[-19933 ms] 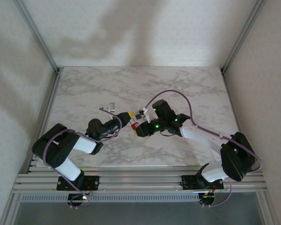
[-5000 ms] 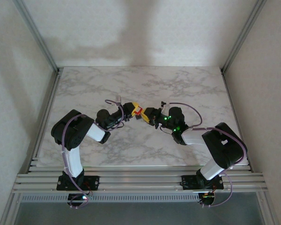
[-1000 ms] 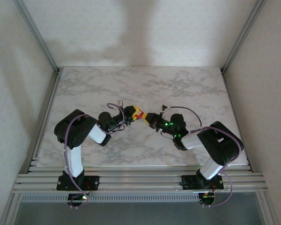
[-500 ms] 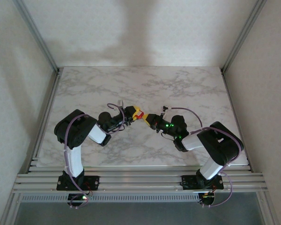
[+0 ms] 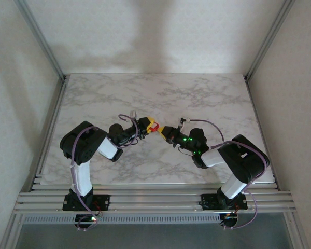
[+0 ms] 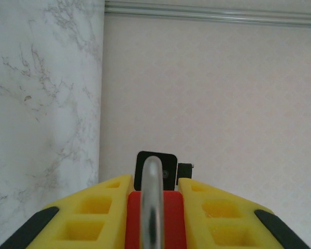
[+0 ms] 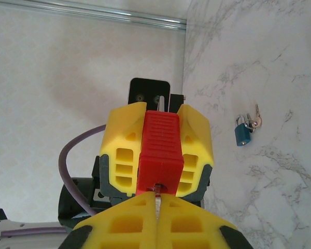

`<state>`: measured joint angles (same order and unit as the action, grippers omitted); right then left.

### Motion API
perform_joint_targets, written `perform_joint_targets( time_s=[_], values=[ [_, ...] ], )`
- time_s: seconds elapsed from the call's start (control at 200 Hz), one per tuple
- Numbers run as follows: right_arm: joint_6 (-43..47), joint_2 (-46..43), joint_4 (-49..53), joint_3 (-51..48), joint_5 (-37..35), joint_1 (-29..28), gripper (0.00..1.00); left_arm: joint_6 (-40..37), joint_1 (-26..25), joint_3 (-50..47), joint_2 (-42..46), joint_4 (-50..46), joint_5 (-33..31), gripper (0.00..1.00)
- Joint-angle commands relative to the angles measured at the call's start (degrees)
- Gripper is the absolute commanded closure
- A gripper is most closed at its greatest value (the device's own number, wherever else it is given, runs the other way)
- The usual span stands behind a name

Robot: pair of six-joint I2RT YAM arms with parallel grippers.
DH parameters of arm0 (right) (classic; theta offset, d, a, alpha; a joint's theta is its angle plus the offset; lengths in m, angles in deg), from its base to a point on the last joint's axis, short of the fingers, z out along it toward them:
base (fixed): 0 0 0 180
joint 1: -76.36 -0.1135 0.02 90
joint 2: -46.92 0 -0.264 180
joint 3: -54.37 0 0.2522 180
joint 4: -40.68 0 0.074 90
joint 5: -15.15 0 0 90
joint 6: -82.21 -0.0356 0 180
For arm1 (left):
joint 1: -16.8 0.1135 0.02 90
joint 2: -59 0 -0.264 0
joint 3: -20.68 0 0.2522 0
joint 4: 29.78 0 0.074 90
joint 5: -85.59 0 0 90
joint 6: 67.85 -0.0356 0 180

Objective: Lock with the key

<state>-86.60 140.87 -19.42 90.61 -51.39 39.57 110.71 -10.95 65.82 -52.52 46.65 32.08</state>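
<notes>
If twisted off-axis, the thin silver key (image 7: 156, 190) pinched by the right gripper (image 7: 156, 212) could be bent inside the left gripper's (image 6: 154, 218) clamped red ribbed padlock (image 7: 160, 145).

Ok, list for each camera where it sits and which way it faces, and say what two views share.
Top external: above and behind the bases, looking down on the marble table; both arms show, left gripper meeting right gripper mid-table.
Left wrist: on the left arm, looking along its yellow fingers toward the wall; red padlock clamped between them.
Right wrist: on the right arm, facing the left gripper; its yellow fingers pinch the key; a blue padlock lies beyond.
Shared: both wrist views show the red padlock.
</notes>
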Motion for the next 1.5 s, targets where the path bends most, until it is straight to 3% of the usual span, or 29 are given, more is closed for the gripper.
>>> perform_joint_targets(
  time_s=[0.0, 1.497],
  values=[
    [1.3, -0.7, 0.7, -2.9, 3.5, -1.5, 1.0, 2.0, 5.1, 0.5, 1.0, 14.8, -12.0, 1.0],
    [0.4, -1.6, 0.7, -5.2, 2.7, -3.5, 1.0, 2.3, 7.8, -0.9, 0.6, 15.1, -13.7, 1.0]
  ],
)
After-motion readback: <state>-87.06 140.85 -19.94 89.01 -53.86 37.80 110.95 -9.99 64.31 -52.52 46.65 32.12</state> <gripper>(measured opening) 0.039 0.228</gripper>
